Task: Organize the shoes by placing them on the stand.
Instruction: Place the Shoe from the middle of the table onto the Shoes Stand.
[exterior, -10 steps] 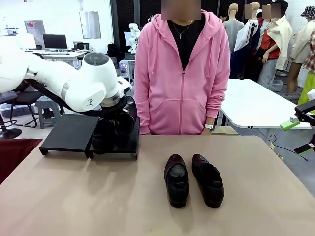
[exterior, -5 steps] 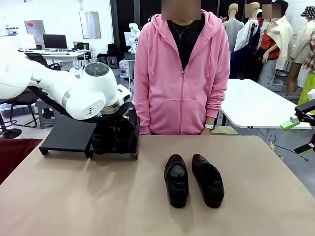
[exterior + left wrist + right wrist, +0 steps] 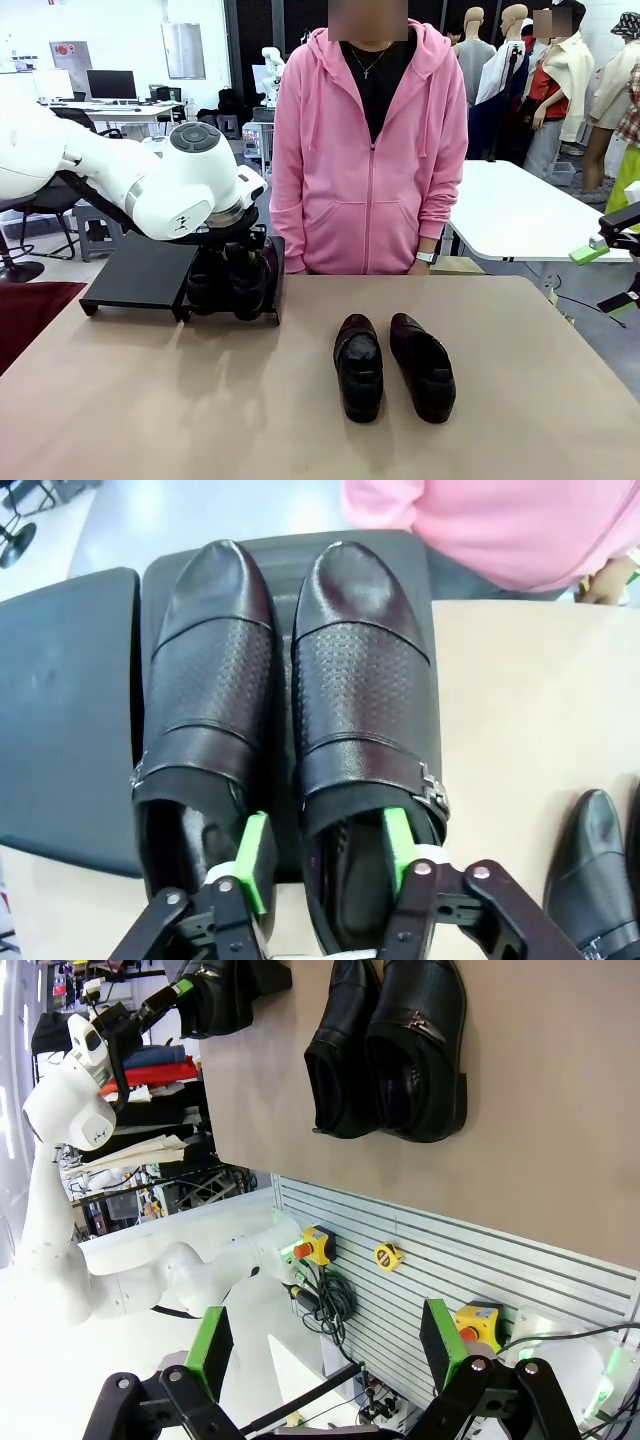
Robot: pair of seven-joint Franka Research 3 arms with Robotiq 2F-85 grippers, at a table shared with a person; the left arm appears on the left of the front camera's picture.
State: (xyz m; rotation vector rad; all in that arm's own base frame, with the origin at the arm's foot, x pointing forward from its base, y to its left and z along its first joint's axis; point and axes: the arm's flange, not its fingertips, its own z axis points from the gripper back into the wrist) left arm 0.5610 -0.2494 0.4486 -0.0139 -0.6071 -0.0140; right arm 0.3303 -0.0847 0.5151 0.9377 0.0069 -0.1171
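1. The stand [image 3: 140, 270] sat on the far left part of the table [image 3: 300, 430], and its left half was bare.
2. The first pair of shoes [image 3: 360, 680] lay side by side on the stand's right end, with their toes towards its far edge, where a person [image 3: 370, 170] in a pink hoodie stood just behind it.
3. The left gripper [image 3: 325, 855] hung over the heels of that pair at the stand's near edge. Its jaws were partly parted. One green pad [image 3: 400, 845] was inside the opening of the shoe nearest the stand's right end, and the other pad was in the gap between the two shoes. Neither pad looked pressed against the leather, so it had hold of nothing.
4. The second pair of shoes [image 3: 358, 375] lay off the stand, on the table to its right and nearer the robot, the two just beside each other.
5. The right gripper [image 3: 320, 1355] was well to the right of the stand, beyond the table's edge, with its jaws spread wide and nothing between them.
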